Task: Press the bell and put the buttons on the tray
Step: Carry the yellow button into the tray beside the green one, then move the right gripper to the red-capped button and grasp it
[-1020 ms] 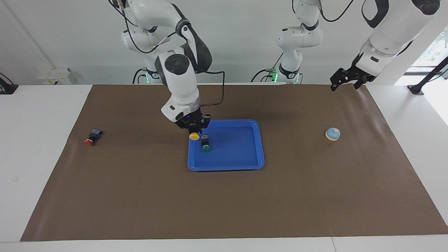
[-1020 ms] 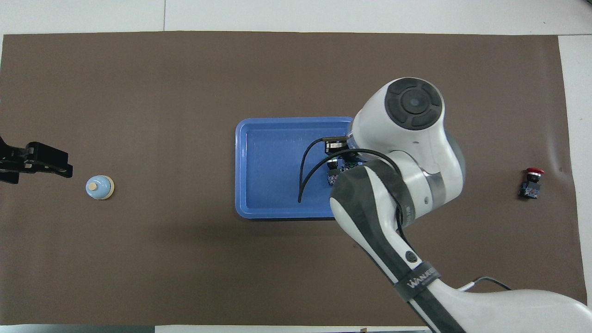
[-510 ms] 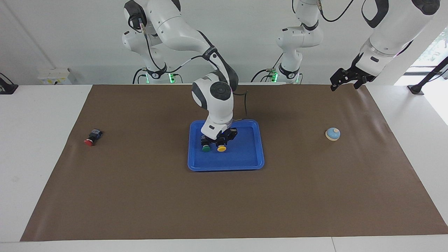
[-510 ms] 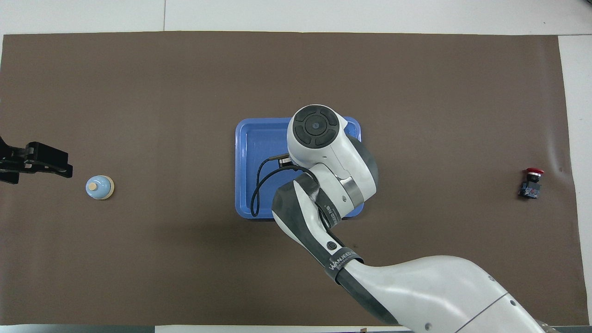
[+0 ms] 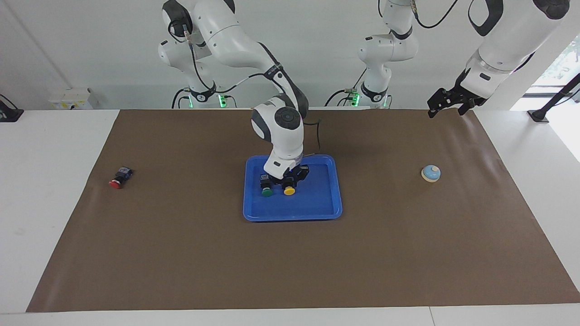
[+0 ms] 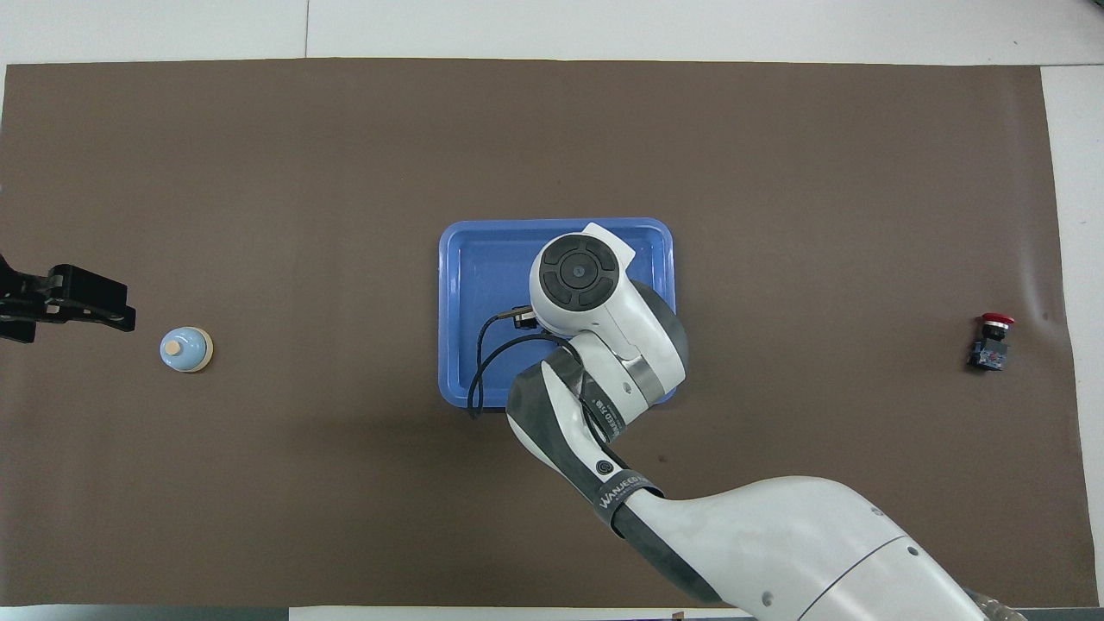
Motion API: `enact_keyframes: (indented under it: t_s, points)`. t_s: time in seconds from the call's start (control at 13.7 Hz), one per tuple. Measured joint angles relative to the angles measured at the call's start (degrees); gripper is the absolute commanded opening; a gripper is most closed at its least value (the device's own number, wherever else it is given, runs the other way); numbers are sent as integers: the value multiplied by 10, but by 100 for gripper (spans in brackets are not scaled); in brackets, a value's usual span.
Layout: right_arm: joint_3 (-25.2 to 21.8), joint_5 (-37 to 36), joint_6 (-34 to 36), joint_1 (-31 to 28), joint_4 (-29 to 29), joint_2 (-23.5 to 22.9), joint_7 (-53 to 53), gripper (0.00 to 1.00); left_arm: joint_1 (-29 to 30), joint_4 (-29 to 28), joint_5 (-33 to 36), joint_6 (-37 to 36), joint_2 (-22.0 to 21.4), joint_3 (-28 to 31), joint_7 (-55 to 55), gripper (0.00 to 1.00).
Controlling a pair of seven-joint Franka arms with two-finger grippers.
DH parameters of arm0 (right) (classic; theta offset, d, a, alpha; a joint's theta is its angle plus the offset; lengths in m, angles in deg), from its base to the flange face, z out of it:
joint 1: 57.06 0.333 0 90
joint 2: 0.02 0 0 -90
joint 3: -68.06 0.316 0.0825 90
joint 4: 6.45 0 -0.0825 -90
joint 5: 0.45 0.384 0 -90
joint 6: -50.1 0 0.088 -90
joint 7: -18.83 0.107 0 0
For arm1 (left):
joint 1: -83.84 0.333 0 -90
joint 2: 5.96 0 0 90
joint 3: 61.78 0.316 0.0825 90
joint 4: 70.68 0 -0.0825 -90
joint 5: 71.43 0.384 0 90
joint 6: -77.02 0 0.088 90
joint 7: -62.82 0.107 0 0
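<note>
Right gripper (image 5: 290, 182) has carried the yellow button (image 5: 289, 191) into the blue tray (image 5: 317, 210) beside the green button (image 5: 267, 192); finger state unclear. Red button (image 5: 116, 183) remains outside

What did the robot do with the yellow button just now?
The right gripper carried the yellow button from the tray's edge down into it, beside the green button. The red button, the bell and the waiting left gripper stayed put.
</note>
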Motion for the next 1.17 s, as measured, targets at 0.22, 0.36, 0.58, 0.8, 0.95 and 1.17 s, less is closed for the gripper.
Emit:
enact_keyframes:
  t_s: [0.22, 0.36, 0.58, 0.8, 0.95, 1.17]
  points:
    - [-4, 0, 48, -1, 8, 13, 46, 100, 0, 0, 0, 0, 0, 0, 0, 100]
    - [-12, -1, 99, -16, 16, 46, 58, 100, 0, 0, 0, 0, 0, 0, 0, 100]
    - [-17, -3, 193, -104, 19, 129, 53, 100, 0, 0, 0, 0, 0, 0, 0, 100]
    - [-19, -10, 233, -212, 13, 176, 10, 100, 0, 0, 0, 0, 0, 0, 0, 100]
    - [-20, -14, 232, -282, 0, 175, -36, 100, 0, 0, 0, 0, 0, 0, 0, 100]
    - [-20, -33, 198, -366, -49, 178, -87, 100, 0, 0, 0, 0, 0, 0, 0, 100]
